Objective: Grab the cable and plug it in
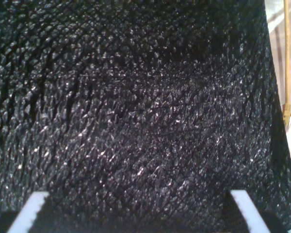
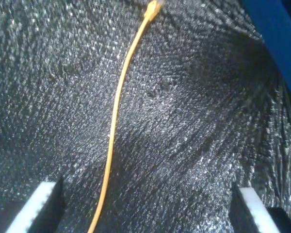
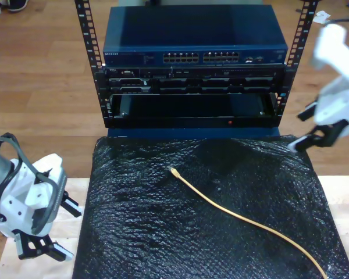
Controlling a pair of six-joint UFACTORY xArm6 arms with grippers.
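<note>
- A black textured mat (image 3: 134, 232) lies on a table in front of a rack (image 3: 87, 70) holding a blue network switch (image 3: 195, 35).
- The yellow-orange cable (image 3: 238, 212) lies loose on the mat. It runs from the exterior view's lower right corner to the mat's middle.
- Its small plug (image 3: 174, 172) rests on the mat, short of the rack, touching neither gripper.
- My first gripper (image 1: 140, 213) hangs over the mat, fingers spread wide, gripping nothing.
- My second gripper (image 2: 145, 208) is also spread wide and empty above the mat, with the cable passing near one fingertip (image 2: 39, 208).
- One white arm (image 3: 29, 197) sits at the exterior view's lower left, another (image 3: 337, 99) at its upper right.
</note>
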